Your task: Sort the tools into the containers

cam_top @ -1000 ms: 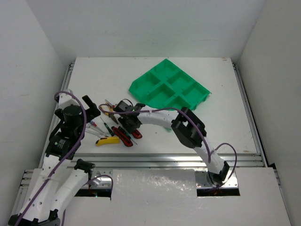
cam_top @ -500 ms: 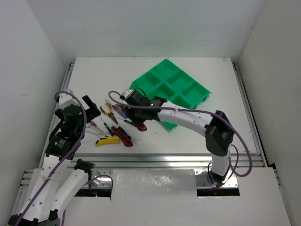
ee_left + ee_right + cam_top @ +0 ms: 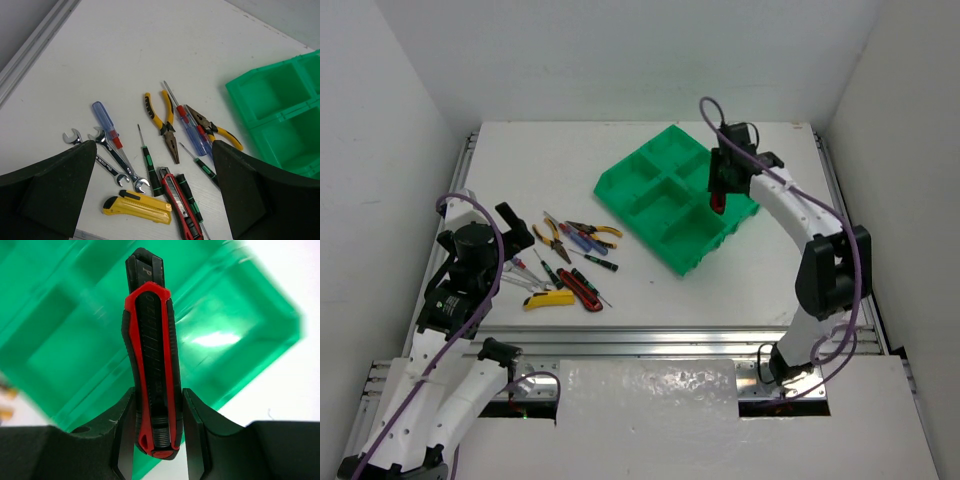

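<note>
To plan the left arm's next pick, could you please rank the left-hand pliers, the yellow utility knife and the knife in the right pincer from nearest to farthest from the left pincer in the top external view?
1. left-hand pliers, just right of the left pincer.
2. yellow utility knife, nearer the arm bases.
3. red knife in the right pincer, over the green tray.
</note>
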